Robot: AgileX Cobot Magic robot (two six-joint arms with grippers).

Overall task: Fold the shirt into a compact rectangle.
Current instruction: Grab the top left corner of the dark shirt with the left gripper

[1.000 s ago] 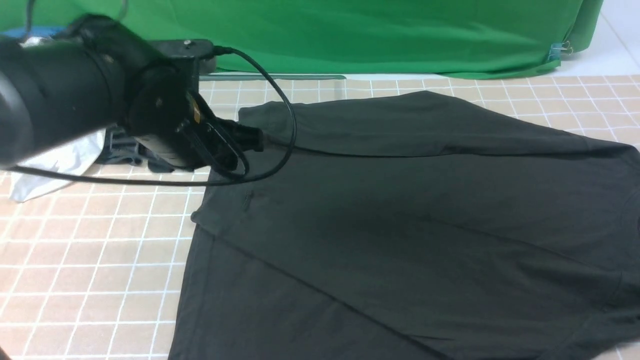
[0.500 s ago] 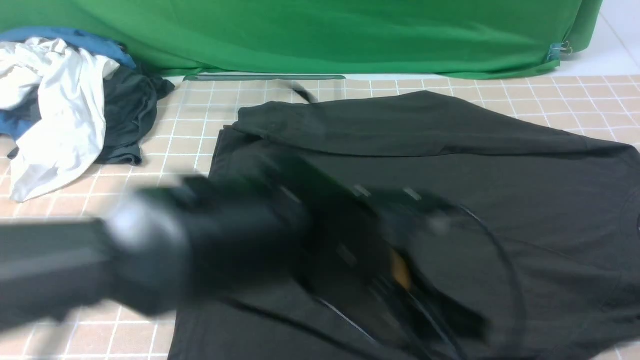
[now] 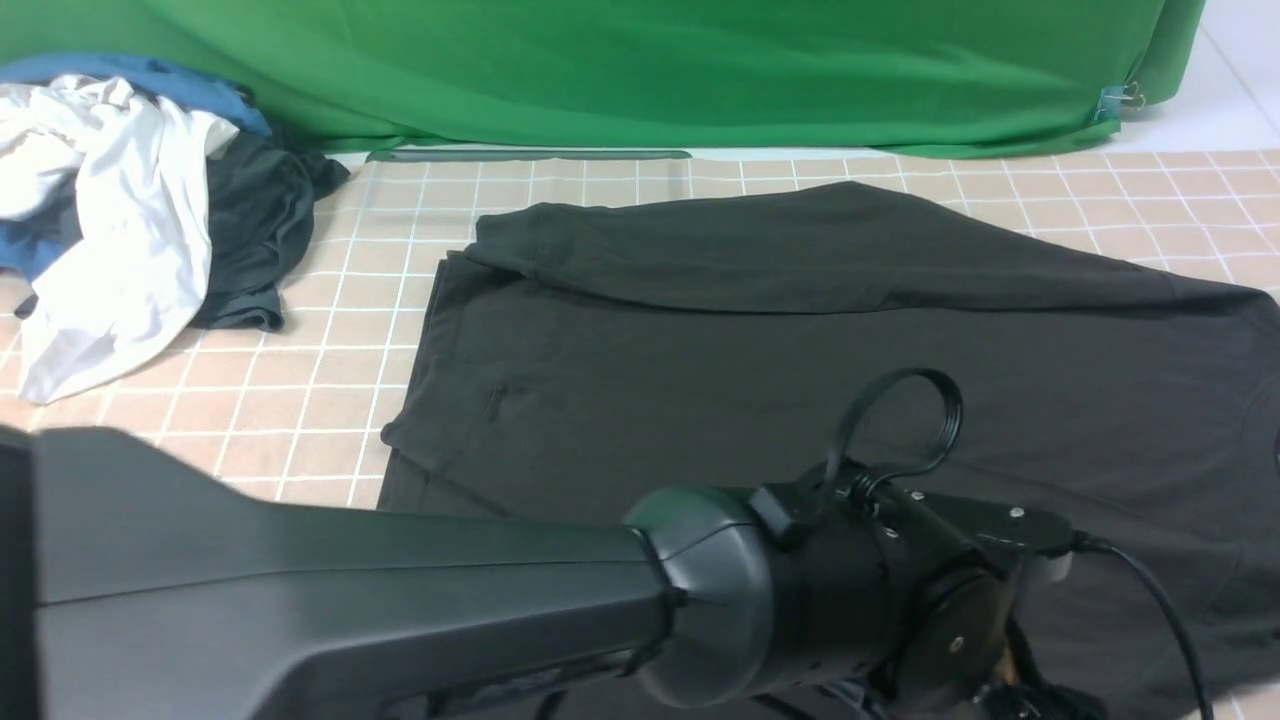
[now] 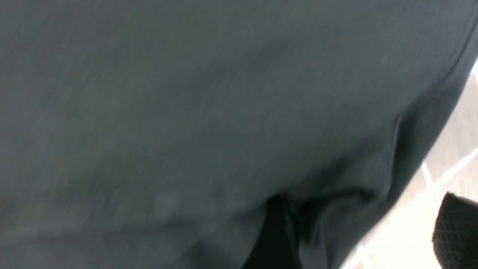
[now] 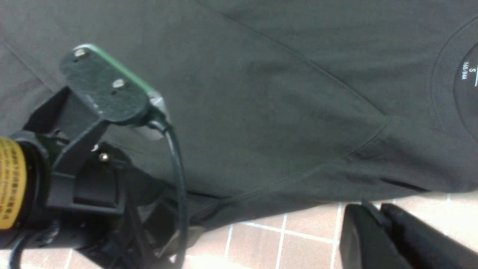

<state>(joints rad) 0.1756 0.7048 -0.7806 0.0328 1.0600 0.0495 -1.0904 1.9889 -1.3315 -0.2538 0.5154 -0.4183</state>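
Observation:
The black shirt [image 3: 800, 380] lies spread on the tiled table, with its far edge folded over toward me. My left arm [image 3: 850, 600] reaches across the front of the scene above the shirt's near edge. In the front view its gripper is hidden below the frame. In the left wrist view the shirt [image 4: 186, 112] fills the picture. My left gripper [image 4: 368, 235] is open, one finger on the cloth, the other over bare table, the hem between them. My right gripper [image 5: 373, 215] is shut, its tips just off the shirt's [image 5: 280, 93] near edge, close to the collar [image 5: 444, 86].
A pile of white, blue and dark grey clothes [image 3: 120, 230] sits at the far left of the table [image 3: 250, 400]. A green backdrop [image 3: 650, 70] hangs along the back. The left arm's wrist and cable [image 5: 104, 112] stand close beside my right gripper.
My left arm has swung from the shirt's far left corner down and right to its near edge. The clothes pile it hid now shows. The shirt lies as before.

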